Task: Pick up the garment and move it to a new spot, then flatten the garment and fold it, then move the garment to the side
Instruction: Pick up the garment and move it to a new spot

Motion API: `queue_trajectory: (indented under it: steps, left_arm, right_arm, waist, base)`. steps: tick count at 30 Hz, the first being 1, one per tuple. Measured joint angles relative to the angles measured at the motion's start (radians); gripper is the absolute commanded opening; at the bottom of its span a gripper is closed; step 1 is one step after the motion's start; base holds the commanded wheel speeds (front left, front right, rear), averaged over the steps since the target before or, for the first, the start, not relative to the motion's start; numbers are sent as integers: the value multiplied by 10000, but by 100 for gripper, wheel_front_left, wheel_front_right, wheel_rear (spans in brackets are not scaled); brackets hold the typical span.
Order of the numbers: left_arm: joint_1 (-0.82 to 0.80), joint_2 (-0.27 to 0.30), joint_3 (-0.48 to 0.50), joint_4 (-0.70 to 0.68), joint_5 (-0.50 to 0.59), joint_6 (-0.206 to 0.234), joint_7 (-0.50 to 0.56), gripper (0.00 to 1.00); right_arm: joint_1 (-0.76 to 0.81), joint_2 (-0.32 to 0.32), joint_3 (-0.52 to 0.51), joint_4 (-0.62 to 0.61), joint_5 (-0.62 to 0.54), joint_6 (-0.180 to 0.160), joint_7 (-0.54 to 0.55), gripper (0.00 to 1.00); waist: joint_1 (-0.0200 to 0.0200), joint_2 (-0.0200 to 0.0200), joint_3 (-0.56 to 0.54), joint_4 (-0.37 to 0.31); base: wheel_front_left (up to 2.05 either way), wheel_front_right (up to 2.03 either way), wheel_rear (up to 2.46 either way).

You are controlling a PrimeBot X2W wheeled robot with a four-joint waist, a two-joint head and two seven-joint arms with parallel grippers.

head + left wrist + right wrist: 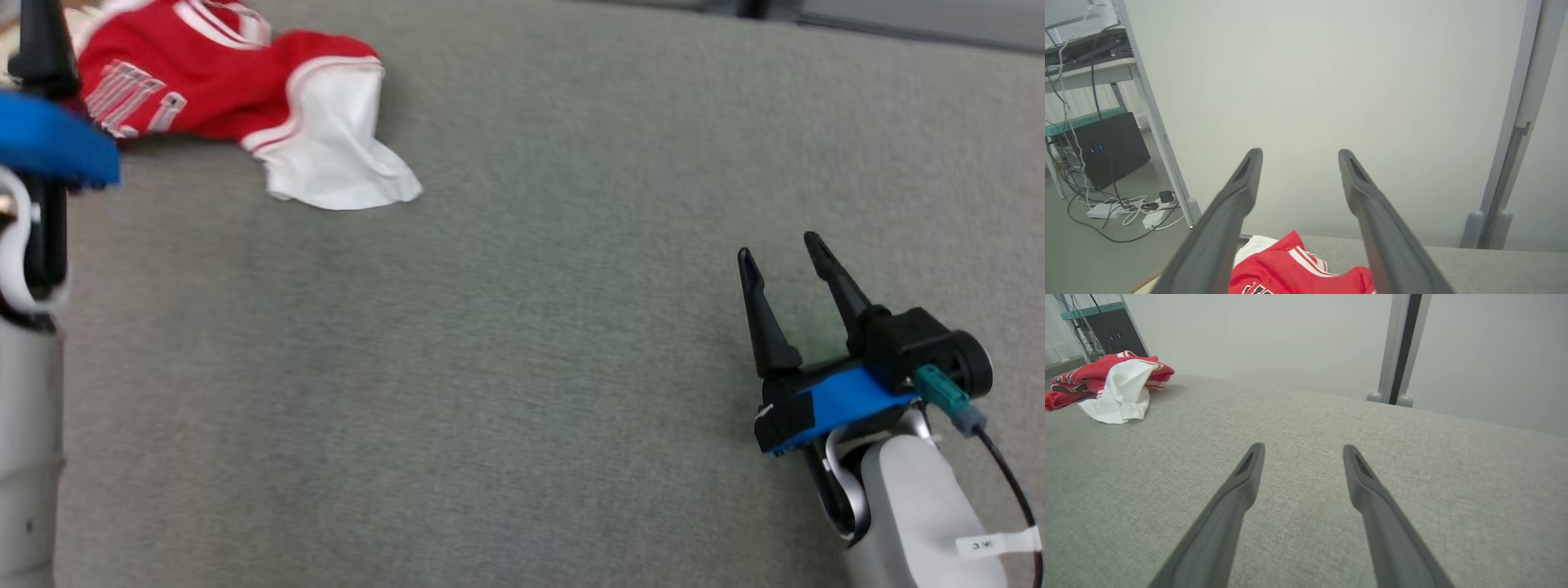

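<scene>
A crumpled red and white garment [245, 90] lies at the far left of the grey cloth surface [522, 367]. My left gripper [1300, 154] is open and held above the garment's [1294, 269] near edge, which shows low between its fingers, with nothing gripped. In the head view its blue mount [49, 139] and one dark finger [39, 41] stand at the left edge. My right gripper [780, 249] is open and empty at the lower right, far from the garment. From the right wrist, that gripper [1303, 448] hovers over bare cloth, the garment [1114, 381] far off at upper left.
The surface ends just behind the garment, against a pale wall. A grey upright post [1398, 347] stands at the far edge. Past the left end, the floor holds cables and power strips [1126, 208] and a dark box [1106, 151].
</scene>
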Motion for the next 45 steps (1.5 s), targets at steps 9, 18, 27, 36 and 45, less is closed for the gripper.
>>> queue_trajectory:
  steps: [9, 18, 27, 36, 45]
  left_arm:
    - [-2274, 234, -545, 3024, -414, -211, 3223, 100]
    - [-2623, 407, -270, 4888, -897, 153, 4633, 100]
    - [-2726, 512, -391, 5611, -936, -128, 4345, 0]
    - [-2632, 970, -637, 5912, -675, -389, 3427, 0]
    - [-2638, 1267, -1235, 5421, -483, -748, 3014, 0]
  right_arm:
    - [-419, 2, 82, -920, -290, 0, 395, 100]
    - [-493, 10, -130, -1975, -495, 2, 570, 100]
    - [-491, 0, -161, -1971, -403, 2, 545, 100]
    - [-438, -2, -123, -1333, -148, 0, 253, 100]
    - [-45, -2, -111, -408, 339, 0, -174, 100]
  waist:
    - [0, 0, 1495, -1255]
    - [-2, 0, 2521, -1680]
    - [-4, 0, 2467, -1592]
    - [-4, 0, 1533, -1463]
    - [-4, 0, -7, -1536]
  base:
    - [0, 0, 0]
    - [0, 0, 0]
    - [0, 0, 0]
    - [0, 0, 0]
    - [0, 0, 0]
